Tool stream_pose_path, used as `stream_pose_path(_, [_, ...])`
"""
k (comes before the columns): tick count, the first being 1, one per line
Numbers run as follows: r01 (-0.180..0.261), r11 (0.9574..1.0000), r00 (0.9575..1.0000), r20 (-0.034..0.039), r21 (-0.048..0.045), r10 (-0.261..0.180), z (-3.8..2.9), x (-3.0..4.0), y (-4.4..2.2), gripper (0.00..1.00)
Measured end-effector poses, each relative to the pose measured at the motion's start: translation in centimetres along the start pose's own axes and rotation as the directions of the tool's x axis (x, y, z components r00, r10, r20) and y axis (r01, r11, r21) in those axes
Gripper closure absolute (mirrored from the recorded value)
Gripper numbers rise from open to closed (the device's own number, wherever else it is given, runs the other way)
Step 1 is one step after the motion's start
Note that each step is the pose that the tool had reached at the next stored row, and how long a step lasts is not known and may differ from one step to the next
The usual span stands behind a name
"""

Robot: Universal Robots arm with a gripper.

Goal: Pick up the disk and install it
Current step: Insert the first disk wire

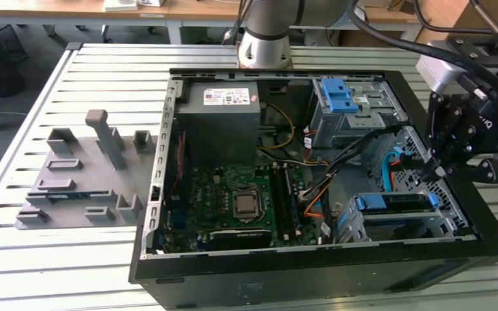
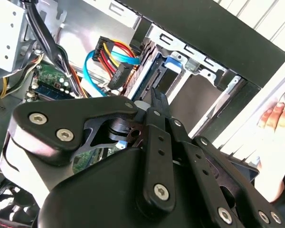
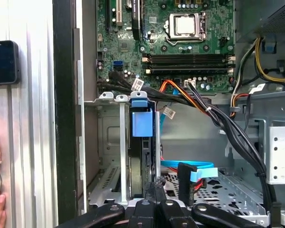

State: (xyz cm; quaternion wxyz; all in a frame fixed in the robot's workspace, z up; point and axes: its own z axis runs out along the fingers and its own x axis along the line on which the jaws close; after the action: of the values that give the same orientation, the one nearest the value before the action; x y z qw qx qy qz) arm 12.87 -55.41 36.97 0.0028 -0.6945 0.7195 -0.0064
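The disk (image 1: 393, 203) sits on edge in the lower drive cage of the open computer case (image 1: 318, 272), its blue carrier bracket showing on top. In the first wrist view the disk (image 3: 141, 156) stands in a cage slot with its blue tab toward the motherboard. My gripper (image 1: 430, 172) hangs over the case's side at the exterior view's right, just beyond the cage. In both wrist views the fingertips (image 3: 155, 184) are pressed together into one narrow tip (image 2: 157, 99) at the disk's near end. Whether they touch it is unclear. Nothing is between them.
Inside the case lie the motherboard (image 1: 240, 201), a grey power-supply box (image 1: 218, 123), an upper cage with a blue latch (image 1: 344, 97), and loose cables (image 3: 228, 128). A grey fixture (image 1: 76, 181) stands on the table. A person's hand (image 2: 275, 123) rests beside the case.
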Motion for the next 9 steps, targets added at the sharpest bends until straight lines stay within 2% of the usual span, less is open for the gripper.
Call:
stream_pose_path(3, [0.0,1.0,1.0,0.0,0.0001,0.0,-0.19,-0.32,0.01,0.89])
stream_pose_path(9, [-0.001,1.0,1.0,-0.0007,0.0002,0.001,-0.2,-1.8,0.06,0.89])
